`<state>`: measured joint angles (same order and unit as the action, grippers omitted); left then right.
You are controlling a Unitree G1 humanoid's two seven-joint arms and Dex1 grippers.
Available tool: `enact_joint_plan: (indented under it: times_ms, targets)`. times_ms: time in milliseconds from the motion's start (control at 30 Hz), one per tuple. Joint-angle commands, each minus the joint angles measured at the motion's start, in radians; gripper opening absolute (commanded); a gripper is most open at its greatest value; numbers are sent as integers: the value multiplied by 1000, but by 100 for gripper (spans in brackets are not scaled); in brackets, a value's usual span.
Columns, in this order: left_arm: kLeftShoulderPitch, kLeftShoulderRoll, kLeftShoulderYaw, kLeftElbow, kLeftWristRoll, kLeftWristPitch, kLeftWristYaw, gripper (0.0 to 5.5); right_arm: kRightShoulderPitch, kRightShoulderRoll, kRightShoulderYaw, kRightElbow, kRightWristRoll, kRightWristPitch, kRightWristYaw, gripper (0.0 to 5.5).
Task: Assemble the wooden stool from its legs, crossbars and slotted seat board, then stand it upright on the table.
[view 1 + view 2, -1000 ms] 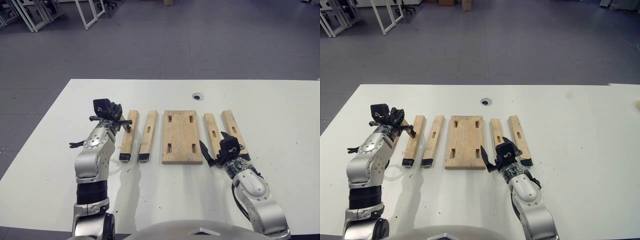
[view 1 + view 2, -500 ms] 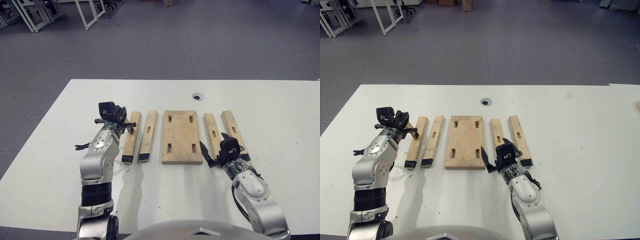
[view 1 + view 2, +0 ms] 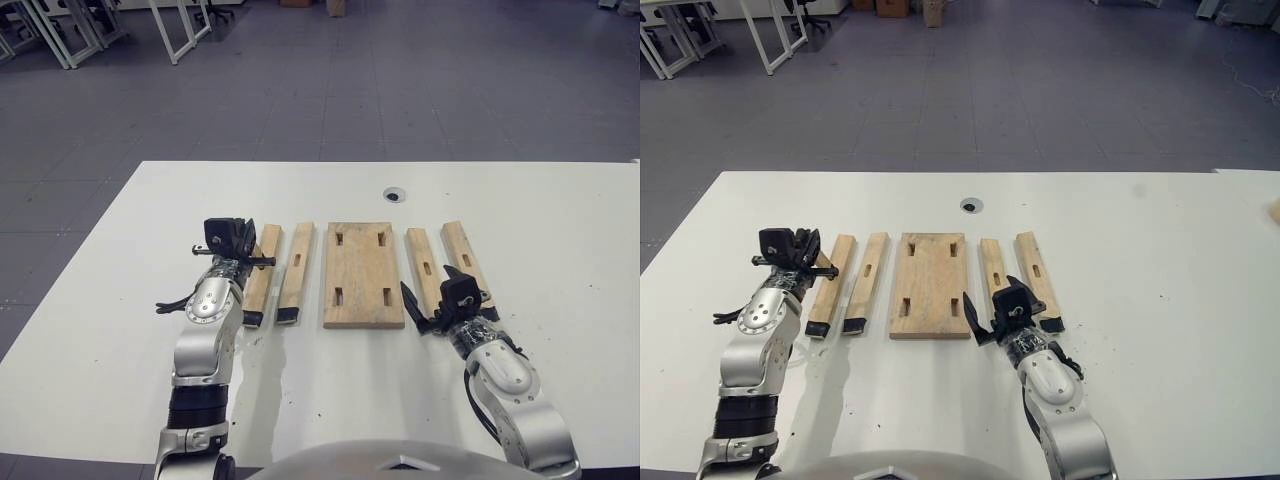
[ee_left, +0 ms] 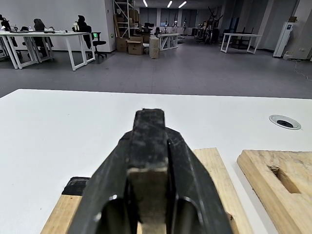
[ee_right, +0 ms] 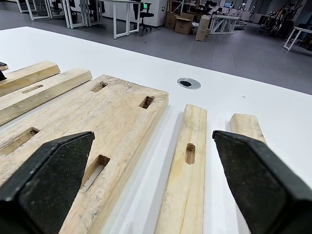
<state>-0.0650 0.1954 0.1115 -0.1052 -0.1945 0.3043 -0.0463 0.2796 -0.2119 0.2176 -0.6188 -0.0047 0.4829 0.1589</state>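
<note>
The slotted seat board (image 3: 364,273) lies flat in the middle of the white table (image 3: 120,300). Two wooden legs (image 3: 262,275) (image 3: 296,270) lie side by side to its left, and two more (image 3: 422,265) (image 3: 466,258) to its right. My left gripper (image 3: 245,255) hovers just left of the far half of the leftmost leg, shut on a small wooden crossbar (image 4: 146,192) whose pale end shows between the black fingers (image 4: 187,195). My right gripper (image 3: 427,288) stands open at the near end of the inner right leg (image 5: 187,165), with nothing between its fingers (image 5: 48,185).
A round cable hole (image 3: 396,193) sits in the table behind the board. The table's near half and far right side are bare white surface. Beyond the far edge is grey floor with other tables.
My left arm has moved slightly to the right with the crossbar, still just left of the leftmost leg. The leftmost leg has shifted slightly to the right; the right arm and the other wooden parts have stayed put.
</note>
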Motion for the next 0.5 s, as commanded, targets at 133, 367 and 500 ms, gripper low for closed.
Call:
enact_joint_plan:
  times_ms: [133, 367, 500]
  targets:
    - [124, -6, -23, 195, 24, 165, -7, 43, -39, 4, -13, -1, 1, 20, 2, 448]
    - [88, -2, -30, -17, 35, 229, 39, 43, -43, 20, -12, 0, 6, 13, -7, 448]
    - [59, -17, -18, -119, 51, 291, 85, 43, -44, 24, -12, 4, 4, 11, -8, 448]
